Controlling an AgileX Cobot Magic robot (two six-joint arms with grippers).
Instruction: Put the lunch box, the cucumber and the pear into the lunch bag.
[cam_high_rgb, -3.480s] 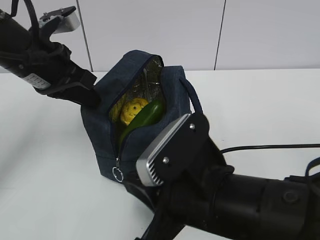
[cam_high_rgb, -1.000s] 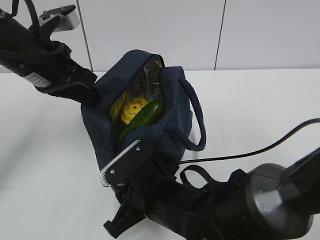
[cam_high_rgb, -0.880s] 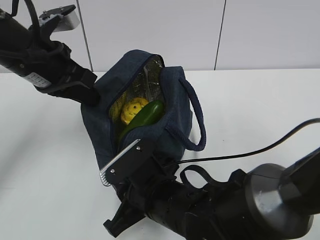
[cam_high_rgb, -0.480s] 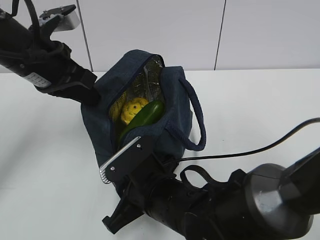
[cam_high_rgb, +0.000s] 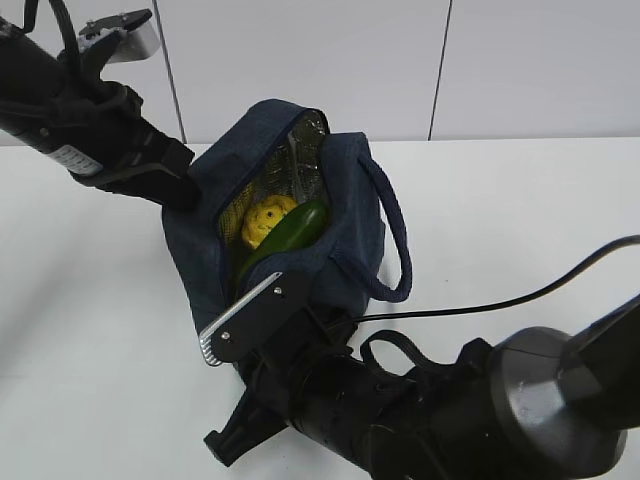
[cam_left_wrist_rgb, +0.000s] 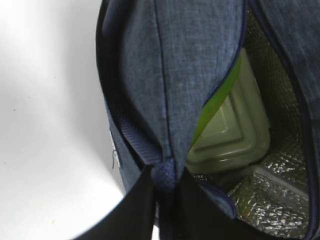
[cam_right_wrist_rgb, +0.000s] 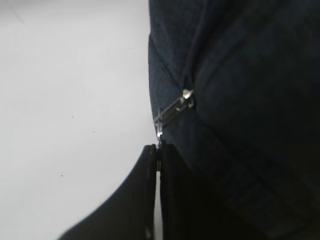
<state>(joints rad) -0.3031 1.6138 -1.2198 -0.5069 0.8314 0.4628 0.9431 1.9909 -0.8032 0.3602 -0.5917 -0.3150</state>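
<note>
The navy lunch bag (cam_high_rgb: 345, 215) stands open on the white table, its silver lining showing. Inside it lie the yellow pear (cam_high_rgb: 267, 221) and the dark green cucumber (cam_high_rgb: 291, 235). In the left wrist view the pale green lid of the lunch box (cam_left_wrist_rgb: 235, 135) sits deep in the bag. My left gripper (cam_left_wrist_rgb: 166, 176) is shut on the bag's navy fabric at the opening's edge. My right gripper (cam_right_wrist_rgb: 159, 148) is shut on the tip of the silver zipper pull (cam_right_wrist_rgb: 172, 112) at the bag's lower front. In the exterior view the right wrist hides those jaws.
The bulky right arm (cam_high_rgb: 420, 415) and its cable (cam_high_rgb: 520, 295) fill the near side of the table (cam_high_rgb: 520, 200). The left arm (cam_high_rgb: 90, 130) reaches in from the upper left. A loose bag handle (cam_high_rgb: 395, 235) hangs down the right side.
My right gripper has closed its jaws onto the zipper pull, and its wrist has moved down towards the bag. The left gripper and the bag have stayed still.
</note>
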